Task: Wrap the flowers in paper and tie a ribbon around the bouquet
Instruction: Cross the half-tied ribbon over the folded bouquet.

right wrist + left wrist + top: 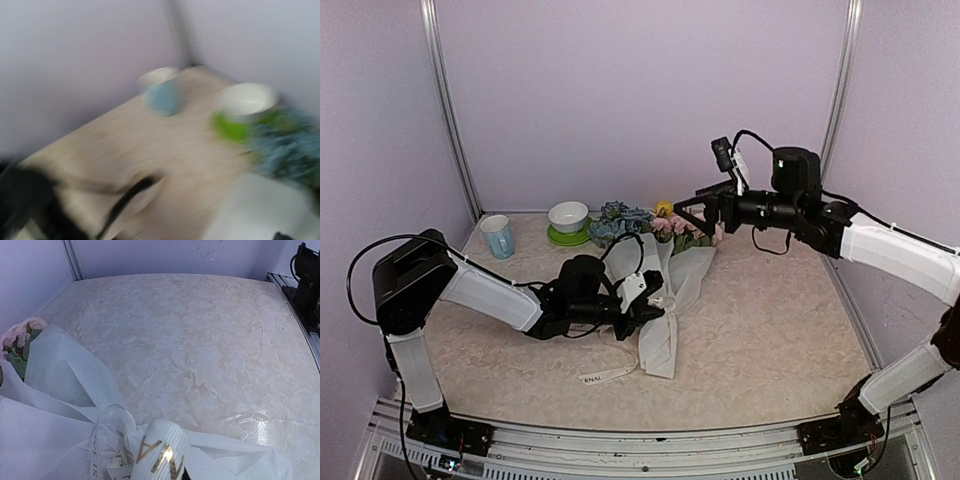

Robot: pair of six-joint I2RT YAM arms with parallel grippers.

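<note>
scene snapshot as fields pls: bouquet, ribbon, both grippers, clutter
bouquet: lying on the table, flowers toward the back wall, paper tail toward the arms
ribbon: looped at the paper's waist, one tail loose on the table; knot not discernible
left gripper: shut, at the waist; what it pinches is hidden
right gripper: open, empty, raised by the flower end
clutter: blue cup, white bowl on green saucer, back left
</note>
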